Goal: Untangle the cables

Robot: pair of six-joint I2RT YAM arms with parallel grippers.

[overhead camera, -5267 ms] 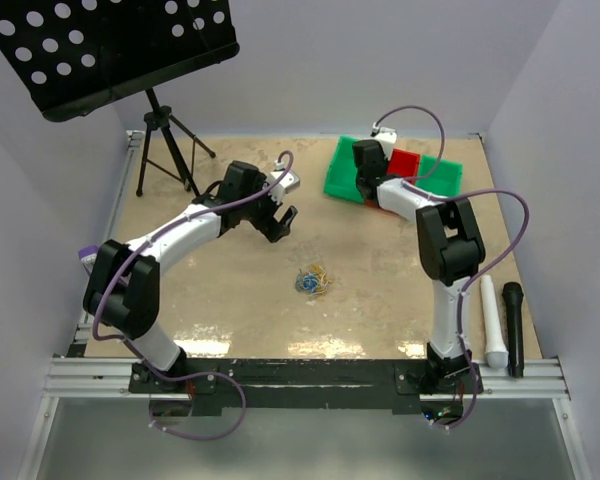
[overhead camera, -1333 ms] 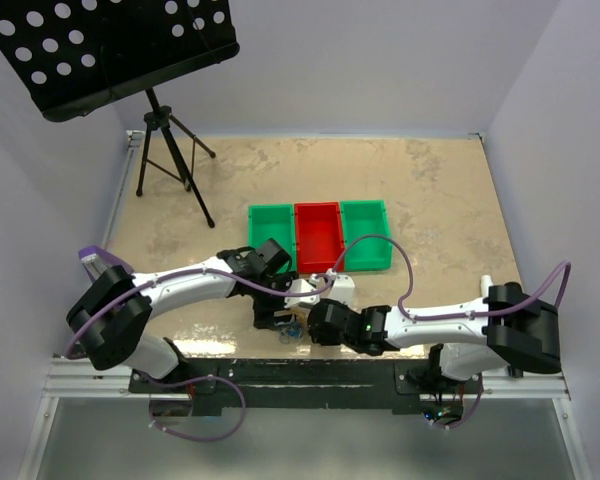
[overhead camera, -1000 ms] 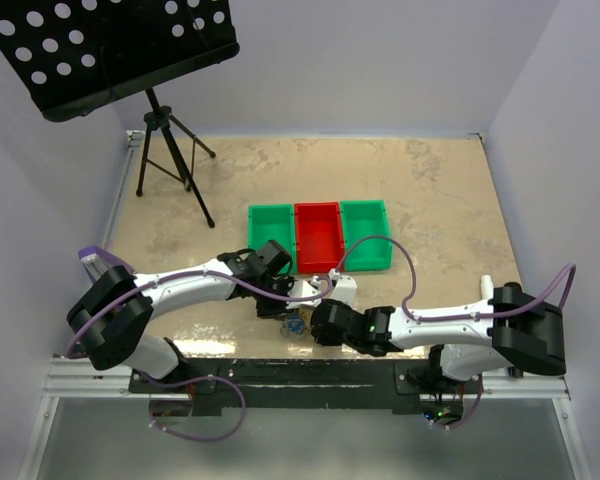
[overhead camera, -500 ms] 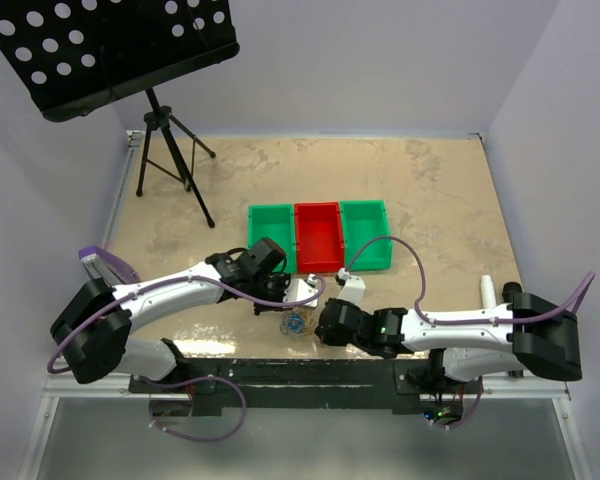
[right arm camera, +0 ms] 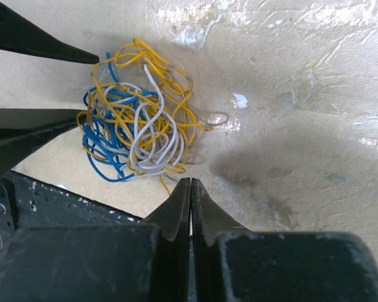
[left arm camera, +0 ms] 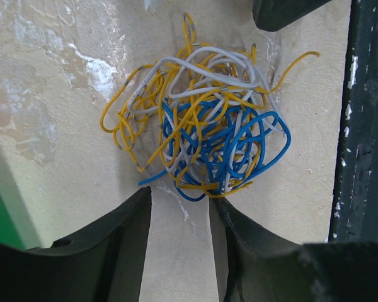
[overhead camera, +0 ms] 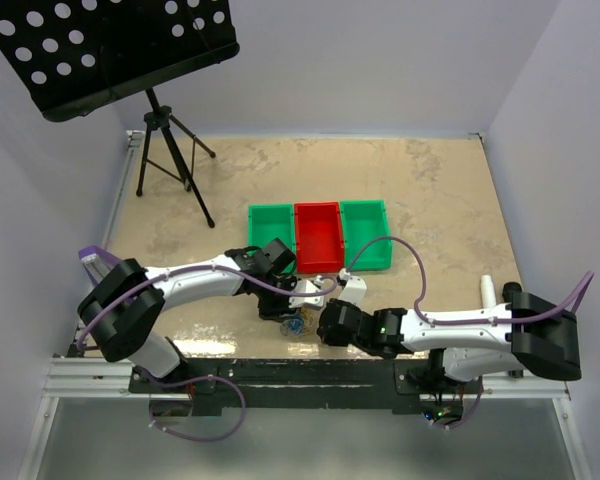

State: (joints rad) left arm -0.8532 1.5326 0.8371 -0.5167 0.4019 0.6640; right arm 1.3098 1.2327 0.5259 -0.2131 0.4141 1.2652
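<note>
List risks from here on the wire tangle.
The open left pincer faces the whole wire tangle; closing may grab several colours and drag it.
The right pincer is shut and empty, so nothing anchors the tangle.
The tangle sits near the black table edge; a pull might slide it off.

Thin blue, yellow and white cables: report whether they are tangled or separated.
Tangled. The thin blue, yellow and white cables lie interwoven in one clump on the beige table, no strand lying apart.
</note>
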